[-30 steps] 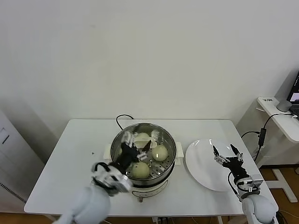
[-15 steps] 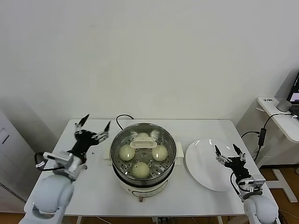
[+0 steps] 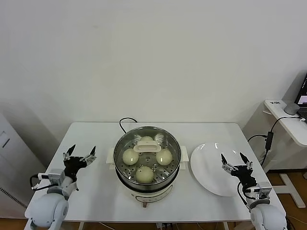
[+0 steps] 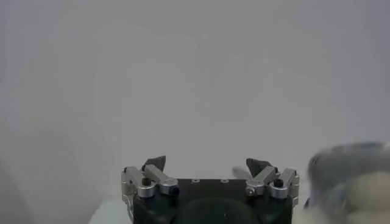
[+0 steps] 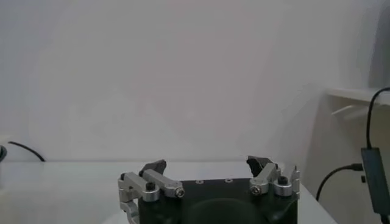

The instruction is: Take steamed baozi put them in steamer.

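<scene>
The steamer (image 3: 120, 143) stands mid-table, a shiny steel pot on a white base. Several pale steamed baozi lie on its perforated floor: one at the left (image 3: 130, 156), one at the right (image 3: 164, 156), one at the front (image 3: 144, 174), one at the back (image 3: 146, 140). My left gripper (image 3: 80, 154) hovers over the table's left front, apart from the pot, open and empty. In the left wrist view, that gripper (image 4: 207, 164) spreads wide with the steamer (image 4: 350, 161) blurred at the edge. My right gripper (image 3: 232, 158) is open and empty above the plate's right part; it (image 5: 207, 164) holds nothing.
An empty white plate (image 3: 208, 170) lies right of the steamer. A black cord (image 3: 125, 120) runs behind the pot. A white handle (image 3: 147, 148) crosses the basket's middle. A side desk with cables (image 3: 288, 120) stands off the table's right.
My left arm has moved away from above the steamer and swung back to the table's left front, open. A baozi stays at the pot's front. The right gripper sank slightly.
</scene>
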